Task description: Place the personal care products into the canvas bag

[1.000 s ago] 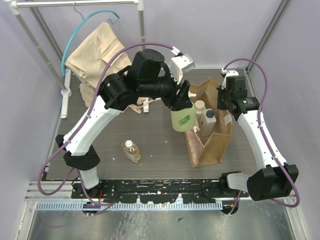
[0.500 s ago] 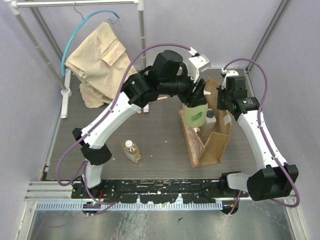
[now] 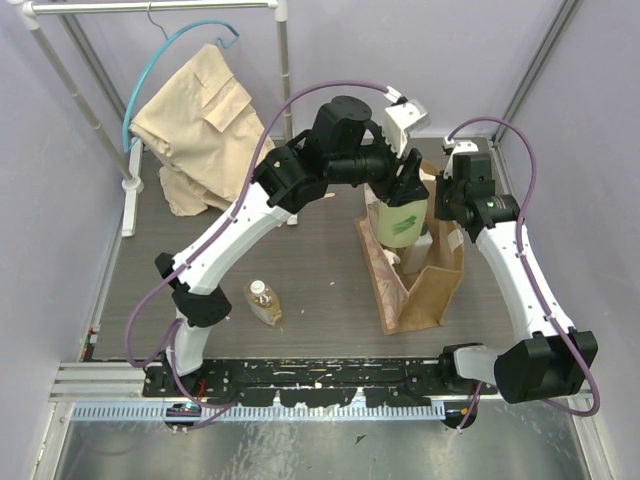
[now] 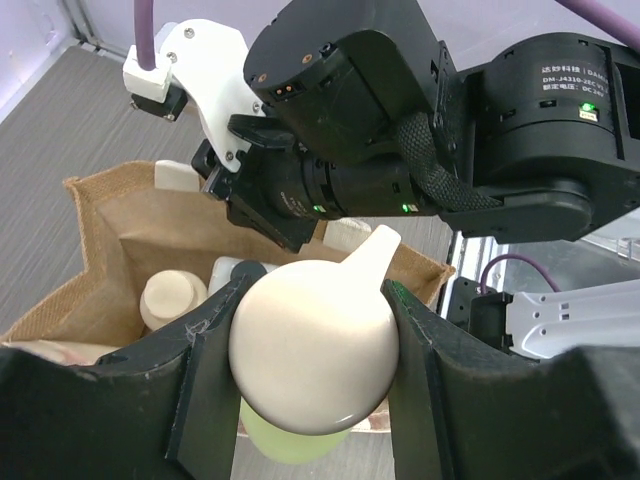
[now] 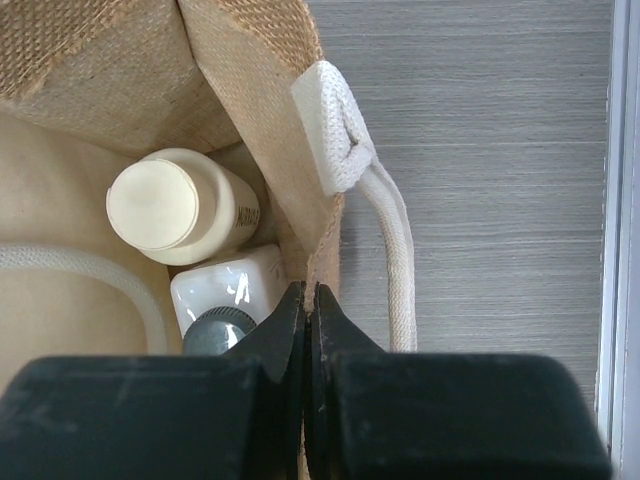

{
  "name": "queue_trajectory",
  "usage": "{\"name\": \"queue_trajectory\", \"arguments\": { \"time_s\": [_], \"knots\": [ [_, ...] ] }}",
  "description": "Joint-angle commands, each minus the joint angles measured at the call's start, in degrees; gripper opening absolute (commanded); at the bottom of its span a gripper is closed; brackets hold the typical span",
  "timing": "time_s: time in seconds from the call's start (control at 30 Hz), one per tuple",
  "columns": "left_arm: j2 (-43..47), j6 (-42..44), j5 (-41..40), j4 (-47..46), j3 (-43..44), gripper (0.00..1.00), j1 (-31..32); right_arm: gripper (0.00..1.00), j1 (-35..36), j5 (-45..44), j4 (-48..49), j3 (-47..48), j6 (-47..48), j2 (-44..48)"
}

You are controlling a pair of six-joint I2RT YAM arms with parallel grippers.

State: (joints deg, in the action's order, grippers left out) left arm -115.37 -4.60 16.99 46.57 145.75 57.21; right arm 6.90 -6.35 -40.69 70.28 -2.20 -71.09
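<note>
The translucent green-yellow bottle (image 3: 398, 222) with a cream round pump cap (image 4: 310, 330) hangs over the mouth of the tan canvas bag (image 3: 432, 290). My left gripper (image 3: 405, 192) (image 4: 315, 362) is shut on that cap. Inside the bag stand a cream round-capped bottle (image 5: 170, 205) (image 4: 172, 298) and a white rectangular bottle with a black cap (image 5: 222, 300). My right gripper (image 5: 308, 298) (image 3: 447, 212) is shut on the bag's right wall, pinching the canvas rim. An amber bottle with a white cap (image 3: 263, 301) lies on the table to the left of the bag.
A beige garment (image 3: 195, 120) hangs from a blue hanger on a white rack (image 3: 128, 180) at the back left. The bag's cream rope handle (image 5: 395, 250) droops outside its right wall. Pale lavender walls close in on both sides.
My left arm has carried the green-yellow bottle to the right, from the bag's left edge to above its mouth. The right gripper has kept its hold on the bag's rim.
</note>
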Motion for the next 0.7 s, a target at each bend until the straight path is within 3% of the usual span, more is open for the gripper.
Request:
{"name": "queue_trajectory", "arguments": {
  "time_s": [0.0, 0.23, 0.37, 0.67],
  "knots": [
    [0.5, -1.1, 2.4, -11.5, 4.3, 0.0, 0.2, 0.13, -0.1, -1.5, 0.2, 1.9, -1.0, 1.5],
    [-0.8, -1.7, 2.7, -12.0, 3.8, 0.0, 0.2, 0.74, -4.5, -3.8, 0.0, 2.8, -0.7, 2.4],
    [-1.4, -1.9, 3.0, -12.7, 3.2, 0.0, 0.3, 0.99, -5.6, 0.6, 0.0, 5.3, -1.1, 4.3],
    [-2.6, -3.3, 3.9, -14.5, 1.8, 0.0, 0.2, 1.0, -9.0, 0.0, -1.5, 14.0, -1.2, 7.2]
  ]
}}
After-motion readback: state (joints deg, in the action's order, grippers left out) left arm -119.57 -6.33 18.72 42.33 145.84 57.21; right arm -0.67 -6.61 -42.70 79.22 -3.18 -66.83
